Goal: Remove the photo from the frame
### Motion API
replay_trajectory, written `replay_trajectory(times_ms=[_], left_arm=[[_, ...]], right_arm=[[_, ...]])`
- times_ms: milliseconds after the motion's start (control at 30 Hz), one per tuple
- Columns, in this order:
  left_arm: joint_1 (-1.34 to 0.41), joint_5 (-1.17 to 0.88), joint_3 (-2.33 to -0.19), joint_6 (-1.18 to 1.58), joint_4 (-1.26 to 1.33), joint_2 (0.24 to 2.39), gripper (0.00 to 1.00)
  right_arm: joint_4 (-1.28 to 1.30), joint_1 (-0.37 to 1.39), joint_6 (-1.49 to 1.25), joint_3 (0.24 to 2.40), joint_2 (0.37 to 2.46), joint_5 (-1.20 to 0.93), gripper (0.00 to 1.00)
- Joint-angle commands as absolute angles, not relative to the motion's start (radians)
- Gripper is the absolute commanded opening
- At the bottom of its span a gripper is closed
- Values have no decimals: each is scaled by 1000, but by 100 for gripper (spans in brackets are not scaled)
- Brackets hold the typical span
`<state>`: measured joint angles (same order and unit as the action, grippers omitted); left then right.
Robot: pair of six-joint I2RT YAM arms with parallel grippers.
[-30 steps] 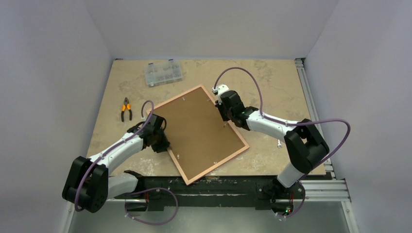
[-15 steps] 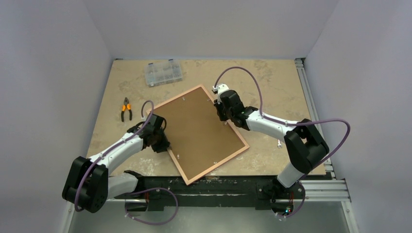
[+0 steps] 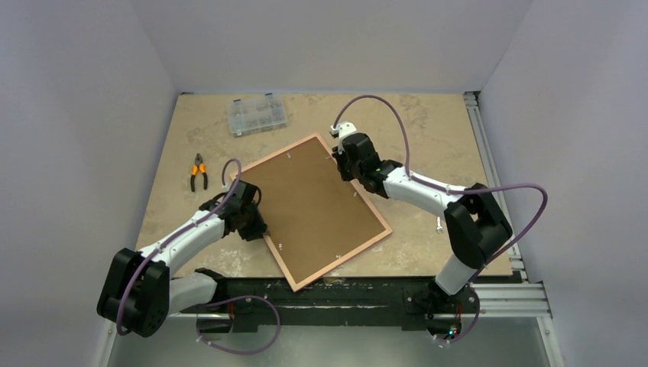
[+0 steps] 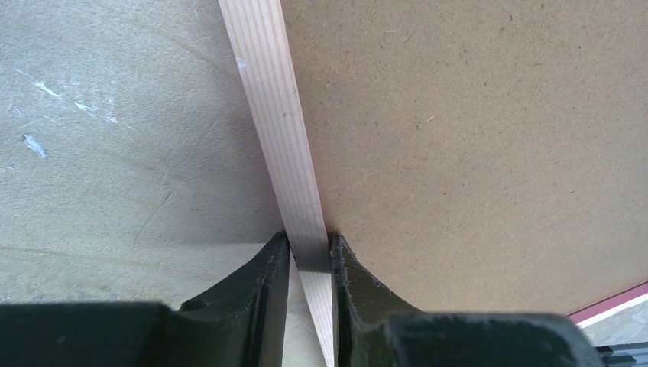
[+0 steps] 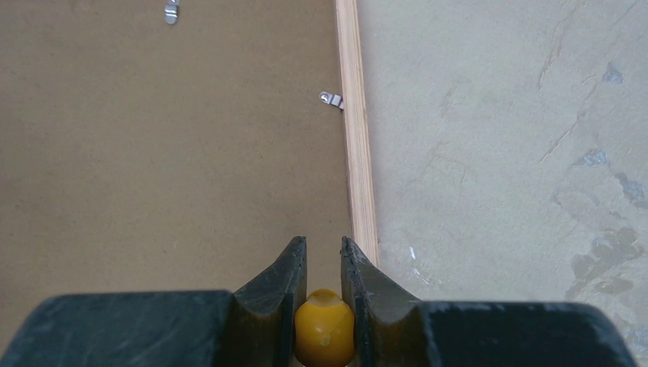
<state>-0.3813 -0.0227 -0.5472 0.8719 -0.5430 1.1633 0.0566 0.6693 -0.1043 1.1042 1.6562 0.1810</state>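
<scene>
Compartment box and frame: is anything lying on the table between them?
No. The top external view shows only bare tabletop between the compartment box and the far edge of the frame.

The frame (image 4: 284, 145) shows pale, straight-grained wood. The backing board (image 4: 474, 138) is matt brown fibreboard, with small shiny metal tabs (image 5: 331, 99).

I'm counting one frame (image 4: 283, 138), one brown backing board (image 3: 309, 206) and one table (image 3: 428, 130). I'm tallying two claws of mine: left claw (image 4: 309, 256), right claw (image 5: 323, 260). I'm also logging one yellow knob (image 5: 324, 336), one pair of pliers (image 3: 199, 173) and one clear compartment box (image 3: 257, 115). Through the right wrist view I'm making out two metal clips (image 5: 331, 99), the second clip (image 5: 172, 11) at the top edge.
</scene>
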Motion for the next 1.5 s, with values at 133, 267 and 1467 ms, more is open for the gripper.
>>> replay_trajectory(times_ms=[133,267,1467], left_arm=[[-383,-46,-521,856,-496,1187,0],[-383,-49,-515,859,-492,1188,0],[-383,-44,-531,857,-508,1193,0]], right_arm=[[119,674,-81,1116,1641,278,0],[105,674,-138,1055,1565,243,0],[49,667,-186,999,1615,331,0]])
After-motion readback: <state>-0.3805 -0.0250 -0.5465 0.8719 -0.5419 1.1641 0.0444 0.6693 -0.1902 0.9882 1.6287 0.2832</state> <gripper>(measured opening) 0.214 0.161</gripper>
